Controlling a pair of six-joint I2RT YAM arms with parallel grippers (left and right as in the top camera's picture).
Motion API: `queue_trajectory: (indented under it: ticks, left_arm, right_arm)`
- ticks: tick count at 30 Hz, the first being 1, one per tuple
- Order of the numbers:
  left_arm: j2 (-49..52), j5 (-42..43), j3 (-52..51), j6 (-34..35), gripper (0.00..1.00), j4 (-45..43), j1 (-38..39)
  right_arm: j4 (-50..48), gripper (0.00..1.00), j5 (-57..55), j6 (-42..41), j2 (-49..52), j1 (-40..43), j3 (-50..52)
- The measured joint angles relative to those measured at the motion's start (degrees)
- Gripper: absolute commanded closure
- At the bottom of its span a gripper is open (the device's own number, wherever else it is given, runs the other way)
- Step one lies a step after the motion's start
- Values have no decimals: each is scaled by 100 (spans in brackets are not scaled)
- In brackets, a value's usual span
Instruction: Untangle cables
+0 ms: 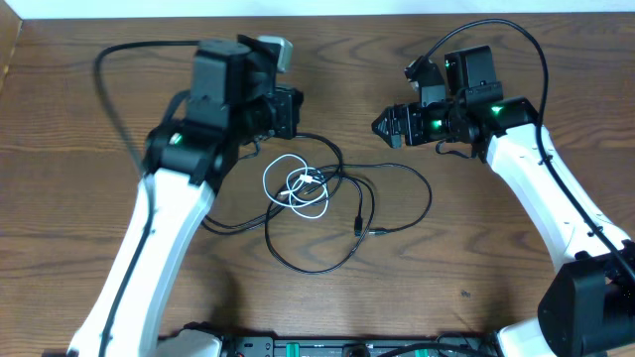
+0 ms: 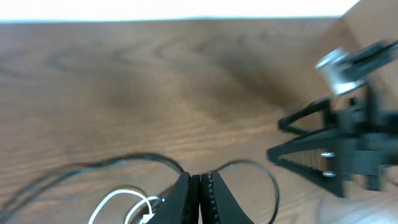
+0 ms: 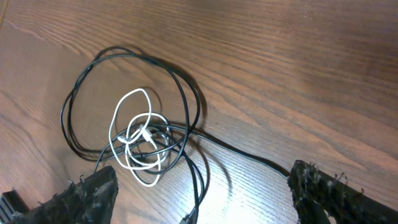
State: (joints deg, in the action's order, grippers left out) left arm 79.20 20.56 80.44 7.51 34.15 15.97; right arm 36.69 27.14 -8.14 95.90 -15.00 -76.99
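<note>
A short white cable (image 1: 296, 187) lies coiled in the middle of the table, tangled with longer black cables (image 1: 382, 203) that loop around it and out to the right. The tangle also shows in the right wrist view, white (image 3: 138, 137) over black (image 3: 186, 99). My left gripper (image 1: 288, 112) is shut and empty, hovering just behind the tangle; in its wrist view the closed jaws (image 2: 200, 186) sit above the white cable (image 2: 118, 200). My right gripper (image 1: 385, 126) is open and empty, to the right of the tangle; its jaws (image 3: 202, 193) straddle bare table and a black cable.
The wooden table (image 1: 476, 248) stretches around the tangle. A thick black arm wire (image 1: 109, 74) loops at the back left. The right arm shows in the left wrist view (image 2: 336, 149). The table's far edge (image 1: 327, 12) meets a white wall.
</note>
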Motion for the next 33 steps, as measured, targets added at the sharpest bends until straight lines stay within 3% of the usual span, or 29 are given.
queue_trajectory:
  ticks: [2,3,6,10,21,33]
  left_arm:
    - [-208,-240,9,13,84,94,0]
    - [-240,-345,17,31,74,166,0]
    - [-42,-638,28,74,60,428,0]
    - [662,-804,28,199,53,632,0]
    - [2651,-892,26,870,52,494,2]
    - [3609,-1023,26,1333,54,393,304]
  right_arm:
    - [-11,14,0,0,0,-28,0]
    - [-11,14,0,0,0,-50,0]
    - [-9,17,0,0,0,-94,0]
    - [17,17,-90,-55,0,-94,0]
    - [127,16,-817,-553,0,-94,0]
    - [131,14,-942,-634,0,-94,0]
